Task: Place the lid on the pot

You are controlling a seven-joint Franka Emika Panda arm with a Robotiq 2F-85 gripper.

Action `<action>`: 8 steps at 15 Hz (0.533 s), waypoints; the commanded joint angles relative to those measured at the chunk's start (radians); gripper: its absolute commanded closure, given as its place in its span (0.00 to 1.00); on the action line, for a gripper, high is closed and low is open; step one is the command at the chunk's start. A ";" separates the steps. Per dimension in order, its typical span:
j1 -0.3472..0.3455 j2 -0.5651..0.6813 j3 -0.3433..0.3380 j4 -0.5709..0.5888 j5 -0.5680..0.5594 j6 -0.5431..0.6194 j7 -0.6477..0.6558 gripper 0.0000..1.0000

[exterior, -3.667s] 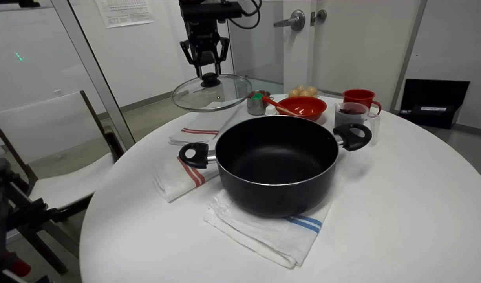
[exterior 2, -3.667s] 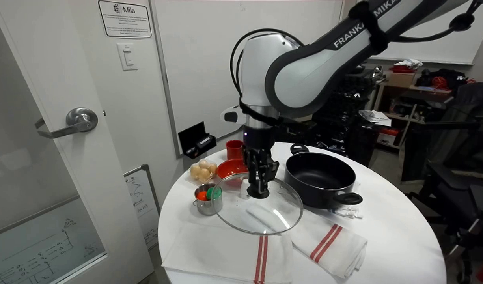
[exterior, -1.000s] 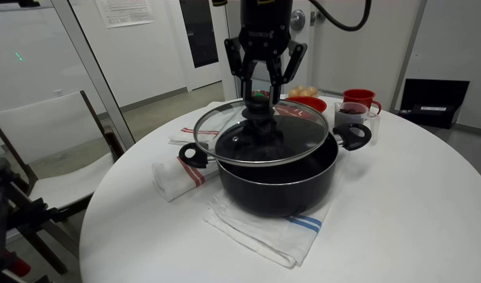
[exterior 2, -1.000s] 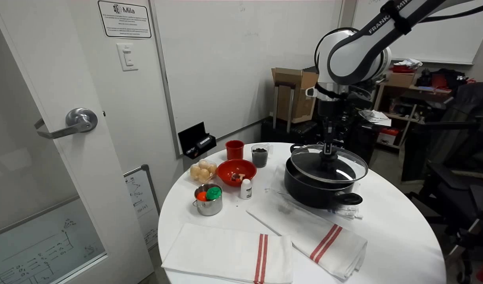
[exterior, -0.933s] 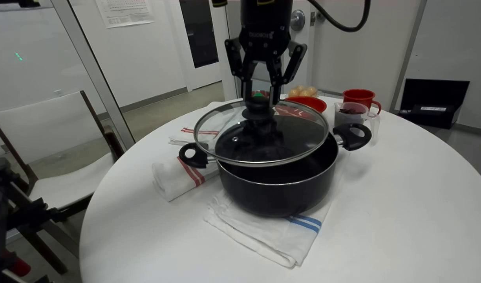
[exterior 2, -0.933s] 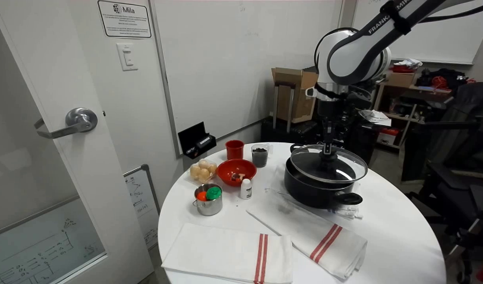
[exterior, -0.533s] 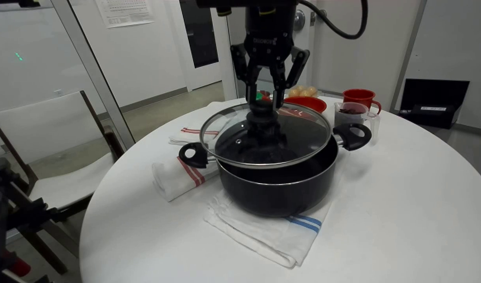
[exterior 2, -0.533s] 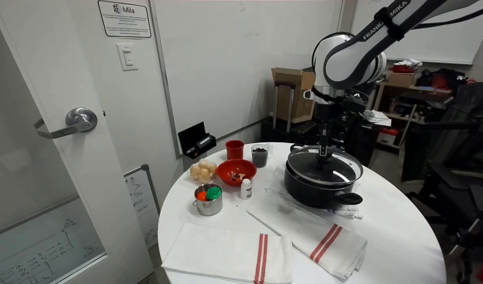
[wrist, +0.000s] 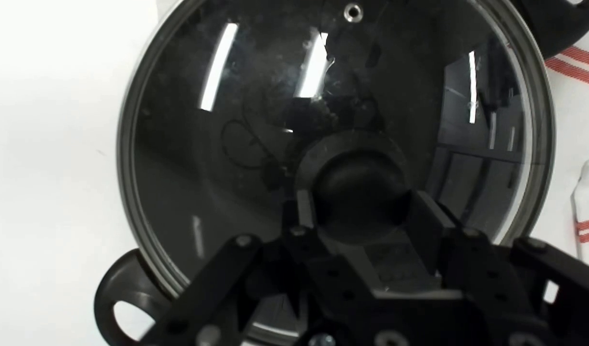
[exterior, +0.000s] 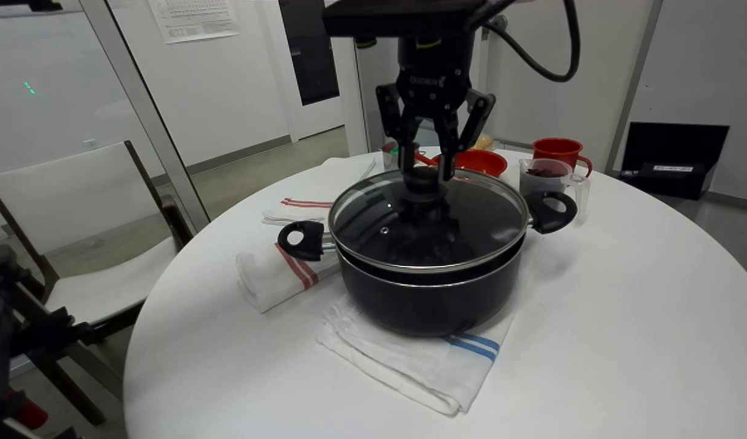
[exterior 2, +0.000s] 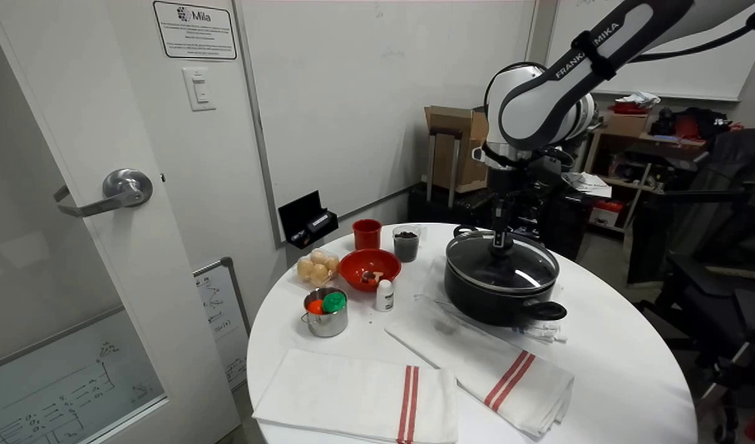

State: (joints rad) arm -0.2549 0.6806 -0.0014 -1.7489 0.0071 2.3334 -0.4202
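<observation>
The transparent lid (exterior: 480,213) with its black knob is over the black pot (exterior: 434,311), nearly level and roughly centred. A narrow dark gap shows between the lid's near edge and the pot's front rim. My gripper (exterior: 427,167) points down, its fingers closed on both sides of the knob. The lid (exterior 2: 466,262), pot (exterior 2: 482,303) and gripper (exterior 2: 501,240) also show in an exterior view. In the wrist view the lid (wrist: 203,158) covers the pot's opening, the gripper (wrist: 359,209) has the knob between its pads, and a pot handle (wrist: 106,307) shows.
A red bowl (exterior 2: 370,265), red mug (exterior 2: 367,234), measuring cup (exterior 2: 406,246), eggs (exterior 2: 315,270), small metal pot (exterior 2: 328,322) and white bottle (exterior 2: 384,297) stand beside the pot. Folded towels (exterior 2: 359,388) lie on the round white table (exterior: 617,341), one under the pot.
The lid, held by its knob, has been carried from beside the pot to above it. In the last second it came down closer to the rim and shifted toward the pot's centre.
</observation>
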 commanded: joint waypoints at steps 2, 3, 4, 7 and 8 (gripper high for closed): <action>0.007 0.016 -0.013 0.038 -0.005 -0.001 0.035 0.75; 0.007 0.018 -0.014 0.040 -0.005 -0.001 0.037 0.75; 0.008 0.019 -0.015 0.041 -0.006 0.000 0.039 0.75; 0.008 0.029 -0.017 0.049 -0.006 0.003 0.046 0.75; 0.008 0.032 -0.016 0.052 -0.006 0.003 0.048 0.75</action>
State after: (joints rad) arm -0.2551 0.7068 -0.0088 -1.7227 0.0071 2.3368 -0.3968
